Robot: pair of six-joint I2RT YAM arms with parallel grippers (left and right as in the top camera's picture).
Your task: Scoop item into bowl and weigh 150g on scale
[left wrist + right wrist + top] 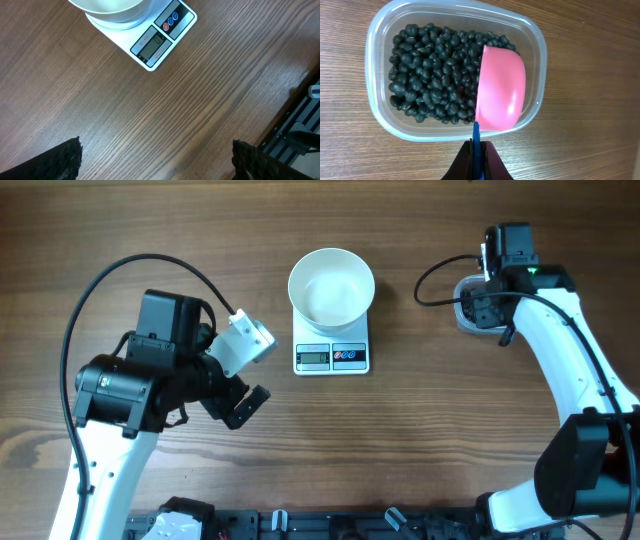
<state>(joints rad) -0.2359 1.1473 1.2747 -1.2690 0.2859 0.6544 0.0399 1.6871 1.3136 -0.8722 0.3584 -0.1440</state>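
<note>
1. Beans point(427, 70), glossy and black, fill the clear tub point(380, 115) at the right side of the table point(430, 430), well apart from the scale point(331, 357).
2. We see the right gripper point(476, 150) pinching the blue handle point(476, 135) of the pink scoop point(502, 95). The cup lies among the beans at one end of the tub, with its rounded back toward the wrist camera.
3. We see the left gripper point(157, 157) spread wide and holding nothing, over bare wood near the scale.
4. We note that the white bowl point(331, 310) stands on the scale, behind its display.

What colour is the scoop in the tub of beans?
The scoop is pink; the right wrist view shows it best.
</note>
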